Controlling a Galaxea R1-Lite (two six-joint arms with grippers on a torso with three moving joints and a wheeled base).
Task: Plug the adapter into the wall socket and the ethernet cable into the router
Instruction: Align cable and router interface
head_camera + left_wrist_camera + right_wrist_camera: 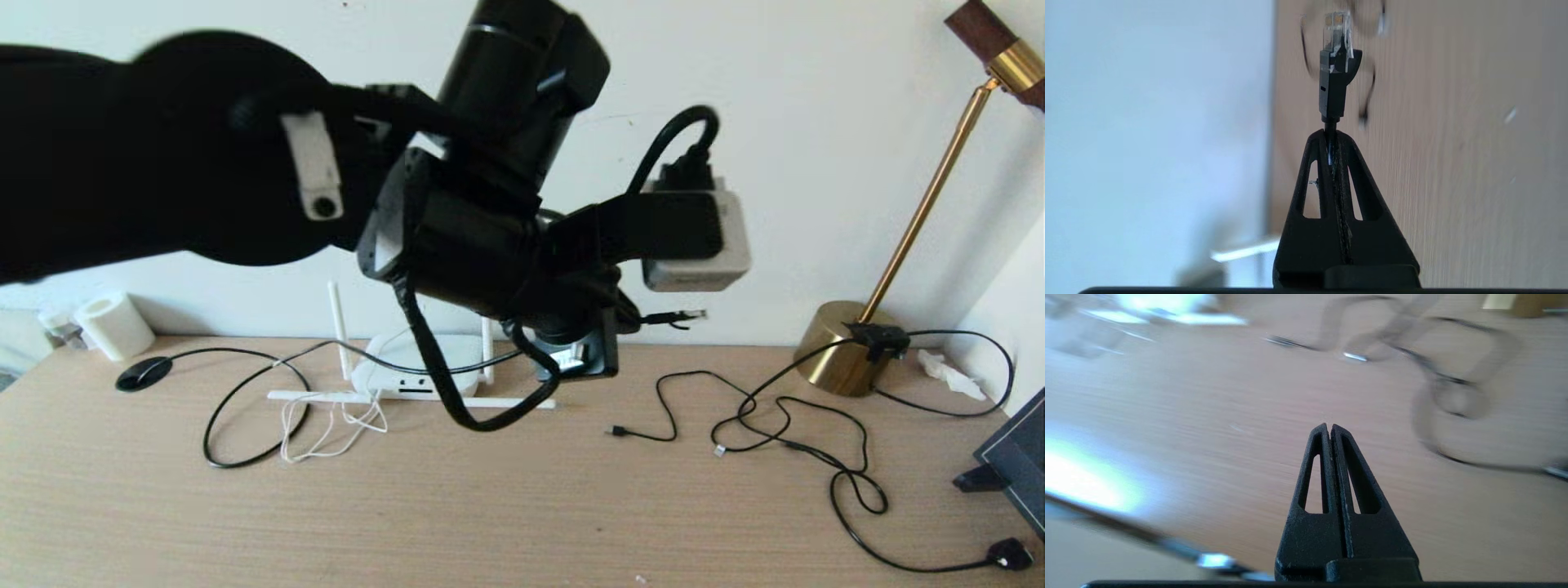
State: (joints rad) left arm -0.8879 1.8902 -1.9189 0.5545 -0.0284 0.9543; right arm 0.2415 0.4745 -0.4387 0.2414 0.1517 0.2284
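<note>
My left gripper [1332, 134] is shut on the black ethernet cable [457, 412] just behind its clear-tipped connector [1336, 61]. In the head view the left gripper [641, 318] hangs above the back of the table, connector [682, 314] pointing right, and the arm's own wiring droops in a loop below the arm. The white router [420, 363] sits behind that loop, two antennas upright and two lying flat. A dark square piece of the robot [602, 351] shows partly behind the left arm. The adapter is hidden; its thin white cord [326, 429] lies looped before the router. My right gripper [1329, 426] is shut and empty above the table.
A brass lamp [849, 347] stands at the back right with thin black cables [784, 425] sprawled in front of it. A black disc on a cable [144, 371] and a white roll [114, 325] are at the back left. A dark stand [1012, 457] is at the right edge.
</note>
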